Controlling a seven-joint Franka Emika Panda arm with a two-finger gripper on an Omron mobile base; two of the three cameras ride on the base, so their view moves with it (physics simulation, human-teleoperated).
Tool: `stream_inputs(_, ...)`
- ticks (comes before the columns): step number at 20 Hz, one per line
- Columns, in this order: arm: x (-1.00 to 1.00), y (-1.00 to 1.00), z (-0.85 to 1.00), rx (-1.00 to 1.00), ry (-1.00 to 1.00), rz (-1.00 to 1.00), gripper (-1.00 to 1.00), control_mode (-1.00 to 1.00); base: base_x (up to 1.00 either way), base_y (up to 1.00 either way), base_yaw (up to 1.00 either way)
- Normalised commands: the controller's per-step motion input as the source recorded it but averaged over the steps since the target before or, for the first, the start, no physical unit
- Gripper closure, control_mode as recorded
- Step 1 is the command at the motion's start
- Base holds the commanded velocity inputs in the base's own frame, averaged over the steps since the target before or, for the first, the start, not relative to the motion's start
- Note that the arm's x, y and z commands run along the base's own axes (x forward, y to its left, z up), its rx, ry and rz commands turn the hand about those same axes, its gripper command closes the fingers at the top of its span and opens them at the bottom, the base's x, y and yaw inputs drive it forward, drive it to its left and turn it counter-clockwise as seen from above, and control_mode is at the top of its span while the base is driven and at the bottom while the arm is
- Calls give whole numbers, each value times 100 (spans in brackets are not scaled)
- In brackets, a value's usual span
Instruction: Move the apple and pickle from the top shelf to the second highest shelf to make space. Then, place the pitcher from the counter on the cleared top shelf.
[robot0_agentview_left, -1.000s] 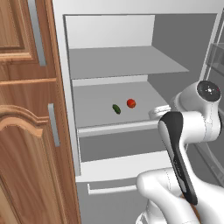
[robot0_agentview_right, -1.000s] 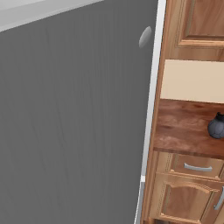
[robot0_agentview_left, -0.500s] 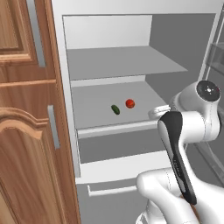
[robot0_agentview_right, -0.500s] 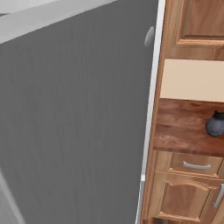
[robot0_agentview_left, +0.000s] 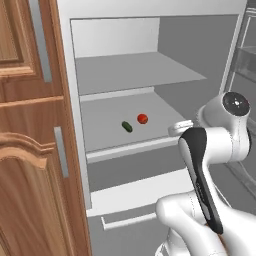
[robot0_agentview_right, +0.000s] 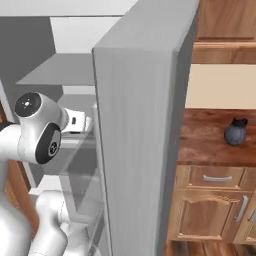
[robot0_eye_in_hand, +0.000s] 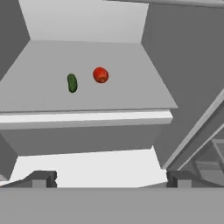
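Green comes first going left to right: the small dark green oval pickle (robot0_eye_in_hand: 72, 82) lies on a flat light grey fridge shelf slab (robot0_eye_in_hand: 87, 116), and just beside it to the right sits the small round red apple (robot0_eye_in_hand: 100, 75), the two apart. One pickle, one apple. Which shelf counts as top is hard to judge from here. The two-finger gripper (robot0_eye_in_hand: 109, 178) hangs well short of both with its jaws spread wide and nothing between them. To do the next reach well, I would centre the fingers on the pitcher and close across its narrow width. Far right, one dark grey bulbous pitcher (robot0_agentview_right: 235, 131) stands on the glossy red-brown wooden counter (robot0_agentview_right: 205, 142)
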Motion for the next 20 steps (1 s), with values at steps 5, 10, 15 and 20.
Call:
stream_inputs(5,0,0,0,0,0,0,-100,100,-38,21,-31)
stream_inputs(10,0,0,0,0,0,0,-100,100,-61,32,-32)
stream_inputs(15,0,0,0,0,0,0,-100,100,-80,29,-29)
stream_inputs(20,0,0,0,0,0,0,-100,100,-78,15,-31)
